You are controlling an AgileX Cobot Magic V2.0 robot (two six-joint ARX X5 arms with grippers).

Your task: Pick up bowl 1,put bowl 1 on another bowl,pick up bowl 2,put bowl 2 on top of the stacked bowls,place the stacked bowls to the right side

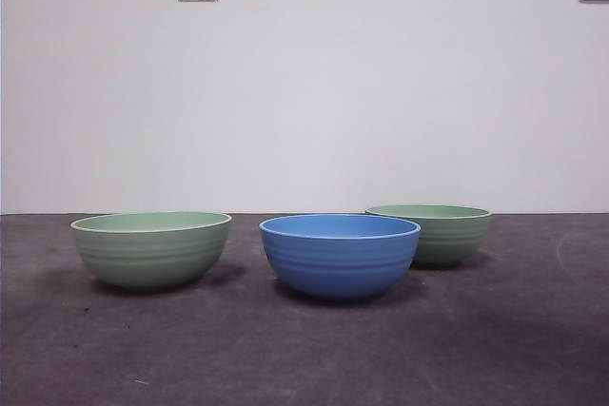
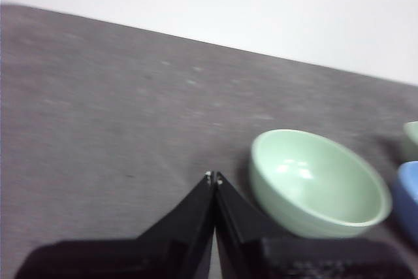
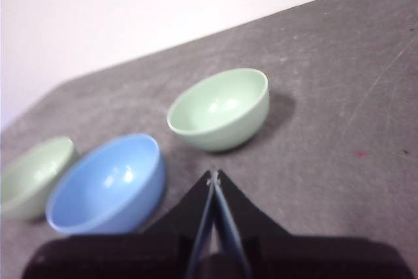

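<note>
Three ridged bowls stand separate and upright on the dark grey table (image 1: 304, 358), none yet nested; the blue bowl (image 1: 340, 256) sits in the middle and nearest the front camera, one pale green bowl (image 1: 151, 248) well apart to its left in the front view, the second pale green bowl (image 1: 440, 233) just behind and to its right, partly overlapped by the blue rim. Neither arm shows in the front view; both wait above the table. The left gripper (image 2: 213, 177) has its jaws pressed together, holding nothing, with the left-hand green bowl close beside the tips in its wrist view; the right gripper (image 3: 213, 176) is likewise closed and empty, hovering short of the blue bowl and the other green bowl. Judgement: the first step, picking up a green bowl, has not begun; the left arm looks best placed for the bowl beside it. To do it well the jaws must first open, then descend over one section of the rim so that one jaw goes inside and one outside the wall; a pinch on the near side of the rim seems easiest to reach. The wall is smooth and curved, so slip or tilt is the likely fault; lifting should clear the blue rim fully before lowering the bowl centred and level into it.
</note>
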